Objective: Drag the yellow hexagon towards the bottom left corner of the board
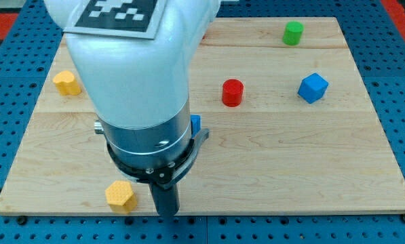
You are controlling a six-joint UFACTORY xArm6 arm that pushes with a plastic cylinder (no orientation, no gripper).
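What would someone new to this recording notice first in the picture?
The big white arm fills the view's left and top, its marker patch at the top edge, hiding much of the board. Below it my tip sits near the view's bottom edge, just right of the orange-yellow hexagon. Scattered elsewhere: a yellow block at the left, a red cylinder mid-board, a blue cube and a green cylinder at the right.
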